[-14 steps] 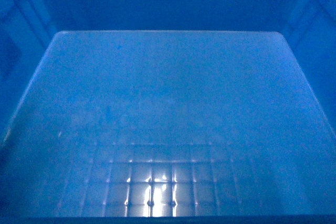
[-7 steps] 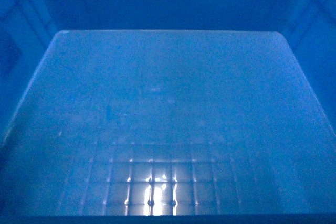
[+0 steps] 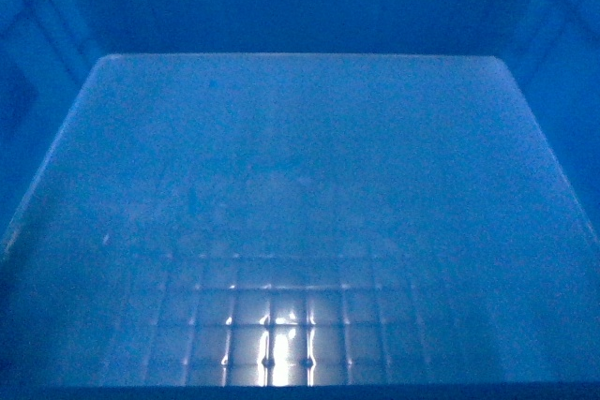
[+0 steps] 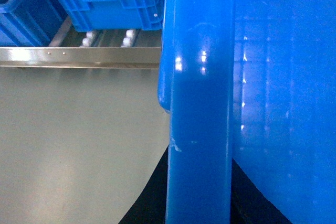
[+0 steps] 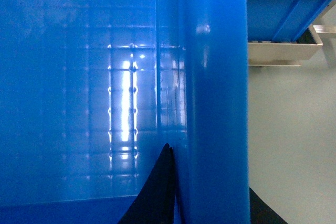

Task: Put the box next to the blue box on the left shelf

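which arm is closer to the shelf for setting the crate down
Left, likely. Its wrist view shows the shelf rail and another blue crate just past the held crate's rim.

Beyond a metal shelf rail (image 4: 79, 56), white rollers (image 4: 88, 38) under 2 blue crates (image 4: 113, 1); elsewhere, pale floor (image 5: 289, 129), beige shelf base (image 5: 278, 52).

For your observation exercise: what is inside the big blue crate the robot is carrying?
The crate looks empty: the head view shows only its bare grid-patterned floor with light glinting on it. The near strip of floor is hidden by the near rim. A dark finger reaches inside the rim.
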Controlling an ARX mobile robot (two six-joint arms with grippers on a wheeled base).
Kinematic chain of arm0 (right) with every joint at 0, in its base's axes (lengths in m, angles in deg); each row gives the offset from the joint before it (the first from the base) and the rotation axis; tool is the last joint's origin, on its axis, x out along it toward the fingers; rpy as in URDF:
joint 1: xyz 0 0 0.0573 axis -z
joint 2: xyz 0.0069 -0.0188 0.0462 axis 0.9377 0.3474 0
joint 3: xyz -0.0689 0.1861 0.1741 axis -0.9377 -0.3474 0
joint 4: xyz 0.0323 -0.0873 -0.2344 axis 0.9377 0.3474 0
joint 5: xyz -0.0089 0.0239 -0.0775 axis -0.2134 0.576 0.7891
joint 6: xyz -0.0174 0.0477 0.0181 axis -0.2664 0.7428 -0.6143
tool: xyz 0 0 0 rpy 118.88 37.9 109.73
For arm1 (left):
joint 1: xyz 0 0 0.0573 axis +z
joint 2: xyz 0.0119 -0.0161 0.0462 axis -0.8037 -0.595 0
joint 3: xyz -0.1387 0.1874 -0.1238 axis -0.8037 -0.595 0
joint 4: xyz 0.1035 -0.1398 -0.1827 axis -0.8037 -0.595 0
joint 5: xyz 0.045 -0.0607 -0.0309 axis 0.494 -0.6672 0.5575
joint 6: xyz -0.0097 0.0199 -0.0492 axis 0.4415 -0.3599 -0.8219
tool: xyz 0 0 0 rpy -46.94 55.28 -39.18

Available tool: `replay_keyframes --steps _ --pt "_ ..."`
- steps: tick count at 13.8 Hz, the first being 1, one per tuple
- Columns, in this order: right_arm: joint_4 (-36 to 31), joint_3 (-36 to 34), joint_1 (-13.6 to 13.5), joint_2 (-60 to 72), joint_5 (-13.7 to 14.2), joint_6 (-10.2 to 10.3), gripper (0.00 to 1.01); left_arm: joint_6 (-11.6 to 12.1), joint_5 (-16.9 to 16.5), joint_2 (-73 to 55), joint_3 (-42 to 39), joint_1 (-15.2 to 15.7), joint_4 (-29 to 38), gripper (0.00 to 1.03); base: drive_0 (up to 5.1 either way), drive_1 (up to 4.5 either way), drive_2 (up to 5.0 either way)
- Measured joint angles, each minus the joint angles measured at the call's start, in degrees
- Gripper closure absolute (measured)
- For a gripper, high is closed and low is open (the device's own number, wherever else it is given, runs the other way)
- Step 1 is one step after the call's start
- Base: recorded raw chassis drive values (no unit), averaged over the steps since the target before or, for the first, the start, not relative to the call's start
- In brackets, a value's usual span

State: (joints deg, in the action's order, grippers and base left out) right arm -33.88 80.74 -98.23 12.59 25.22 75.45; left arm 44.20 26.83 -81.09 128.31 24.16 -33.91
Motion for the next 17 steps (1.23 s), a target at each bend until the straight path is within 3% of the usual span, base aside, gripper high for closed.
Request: replay_keyframes --steps 17 --pt "0.15 -0.02 0.0 0.02 -0.07 0.09 0.88 -0.04 -0.13 -0.02 0.0 0.0 -0.17 0.91 0.0 0.0 0.0"
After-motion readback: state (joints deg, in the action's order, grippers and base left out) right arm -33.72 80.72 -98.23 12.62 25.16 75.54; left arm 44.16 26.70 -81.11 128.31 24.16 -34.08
